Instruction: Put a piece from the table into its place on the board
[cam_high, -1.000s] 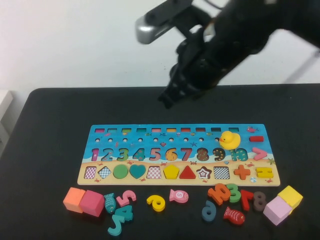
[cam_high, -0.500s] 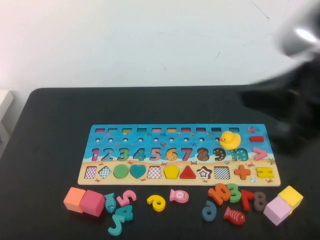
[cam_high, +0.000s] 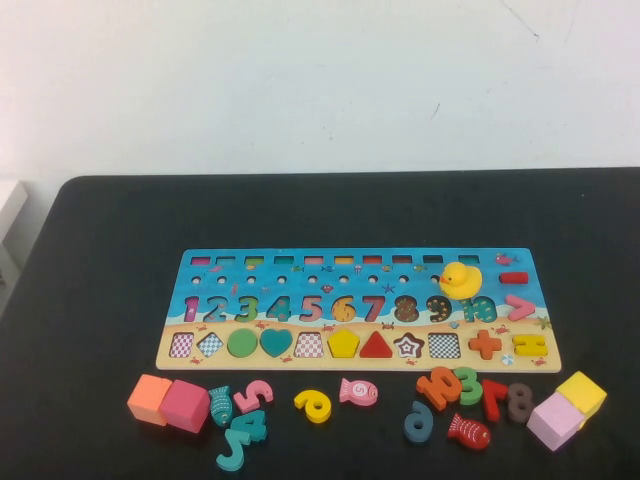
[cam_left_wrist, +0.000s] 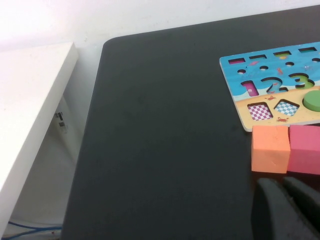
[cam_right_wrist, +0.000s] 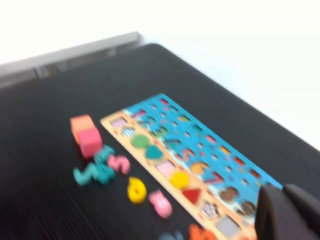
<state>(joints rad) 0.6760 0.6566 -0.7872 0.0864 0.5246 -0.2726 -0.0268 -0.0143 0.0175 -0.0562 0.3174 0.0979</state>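
Sitting on the board (cam_high: 200, 282) (upper right): yellow duck (cam_high: 460, 279).

Looks like a lab or test room: bare white wall (cam_high: 320, 80), black counter (cam_high: 110, 250), white side shelf (cam_left_wrist: 30, 100), loose blue cables (cam_left_wrist: 30, 231) on the floor.

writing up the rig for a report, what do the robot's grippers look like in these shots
Little of either shows. The left gripper appears in the left wrist view only as dark grey, matte fingers with rounded edges, beside the orange block. The right gripper appears in the right wrist view as similar dark, rounded fingers over the puzzle board. No cables, markings or arm links are visible, and neither arm appears in the high view.
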